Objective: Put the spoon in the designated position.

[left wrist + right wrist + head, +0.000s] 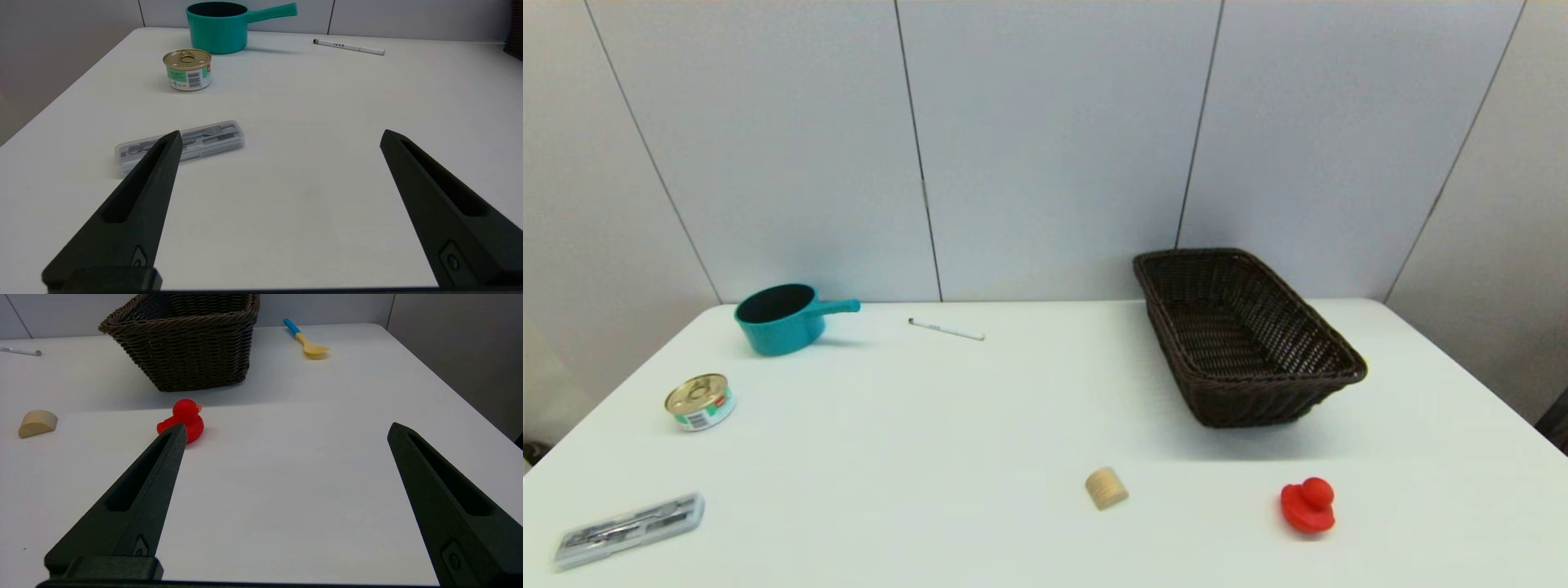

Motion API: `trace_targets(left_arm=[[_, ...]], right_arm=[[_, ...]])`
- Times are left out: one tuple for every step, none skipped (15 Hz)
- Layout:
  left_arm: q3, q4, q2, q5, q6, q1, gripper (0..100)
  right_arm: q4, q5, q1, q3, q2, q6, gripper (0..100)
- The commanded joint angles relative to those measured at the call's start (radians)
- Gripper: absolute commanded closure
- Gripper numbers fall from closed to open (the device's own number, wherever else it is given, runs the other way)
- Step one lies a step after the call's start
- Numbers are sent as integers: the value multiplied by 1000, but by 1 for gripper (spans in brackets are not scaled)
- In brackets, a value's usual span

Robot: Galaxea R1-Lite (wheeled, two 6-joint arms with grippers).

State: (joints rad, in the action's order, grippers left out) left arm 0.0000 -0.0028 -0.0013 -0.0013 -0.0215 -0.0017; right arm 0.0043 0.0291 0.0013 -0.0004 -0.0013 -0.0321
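The spoon (306,339), with a pale yellow bowl and a blue handle, lies flat on the white table just past the far right side of the dark wicker basket (184,347). It shows only in the right wrist view; in the head view the basket (1241,343) hides it. My right gripper (287,425) hangs open over bare table well short of the spoon, nothing between its fingers. My left gripper (282,132) is open too, low over the table's left front, holding nothing. Neither arm shows in the head view.
A red toy duck (1308,506) and a wooden half-round block (1106,487) sit near the front. A teal saucepan (780,317), a white pen (946,329), a small tin can (700,402) and a clear plastic case (629,529) lie on the left.
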Motion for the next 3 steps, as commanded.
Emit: trace_targets(left_arm=[[2,0,1,0,-2,0,0],[2,0,1,0,-2,0,0],[2,0,1,0,0,0,0]], right_arm=[[0,0,0,0,1,-2,0],[0,0,0,0,1,-2,0],[0,0,0,-1,1,-2,0]])
